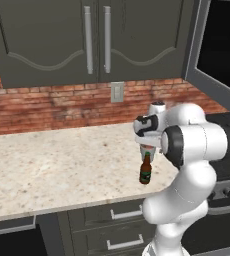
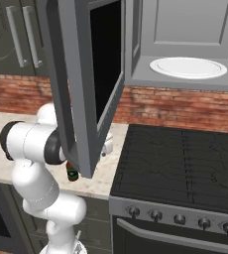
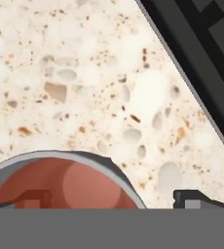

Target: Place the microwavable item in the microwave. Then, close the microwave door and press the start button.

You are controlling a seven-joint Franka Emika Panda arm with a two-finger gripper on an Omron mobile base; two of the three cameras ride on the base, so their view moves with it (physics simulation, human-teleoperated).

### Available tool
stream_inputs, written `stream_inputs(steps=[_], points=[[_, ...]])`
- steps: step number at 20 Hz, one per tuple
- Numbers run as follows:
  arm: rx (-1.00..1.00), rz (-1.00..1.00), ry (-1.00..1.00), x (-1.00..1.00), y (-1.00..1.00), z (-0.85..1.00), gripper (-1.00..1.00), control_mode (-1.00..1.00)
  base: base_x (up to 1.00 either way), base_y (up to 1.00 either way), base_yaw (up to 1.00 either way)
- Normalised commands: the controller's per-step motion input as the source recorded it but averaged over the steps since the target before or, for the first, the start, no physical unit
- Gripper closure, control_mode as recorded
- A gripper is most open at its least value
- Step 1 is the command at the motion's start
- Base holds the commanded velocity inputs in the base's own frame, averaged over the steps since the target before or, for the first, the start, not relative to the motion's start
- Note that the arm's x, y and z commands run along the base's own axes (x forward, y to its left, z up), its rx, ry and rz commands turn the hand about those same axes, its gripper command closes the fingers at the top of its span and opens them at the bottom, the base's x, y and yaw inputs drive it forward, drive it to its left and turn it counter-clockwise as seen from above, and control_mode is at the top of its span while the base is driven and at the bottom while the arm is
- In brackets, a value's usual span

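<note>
Hovering: the fingers (image 3: 109, 197) hang over the table (image 1: 57, 165), pointing straight down at it.
Fingers: they stand wide open and hold nothing; one tip (image 3: 194, 198) is over bare stone, the other over the cup's mouth.
Cup: the cup (image 3: 60, 182) stands on the table under the hand, near the stove (image 2: 185, 158), with reddish-brown contents.
Bottle: a brown bottle (image 1: 145, 170) stands upright just beside the cup, near the front edge.
Microwave: the microwave (image 2: 185, 44) is above the stove, with a white plate (image 2: 188, 67) inside.
Door: the door (image 2: 88, 74) is swung open over the table.
</note>
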Motion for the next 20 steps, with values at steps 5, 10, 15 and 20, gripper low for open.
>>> stream_inputs(steps=[5, 10, 15, 20], points=[[-0.01, 0.0, 0.0, 0.0, 0.0, -0.43, 1.0, -1.0, 0.0, 0.0, 0.0], [0.0, 0.0, -0.02, -0.03, 0.02, -0.09, 1.0, -1.0, 0.0, 0.0, 0.0], [-0.02, -0.02, -0.06, -0.03, 0.28, 0.1, 1.0, -1.0, 0.0, 0.0, 0.0], [-0.11, -0.07, -0.09, -0.26, 0.2, 0.7, 1.0, -1.0, 0.0, 0.0, 0.0]])
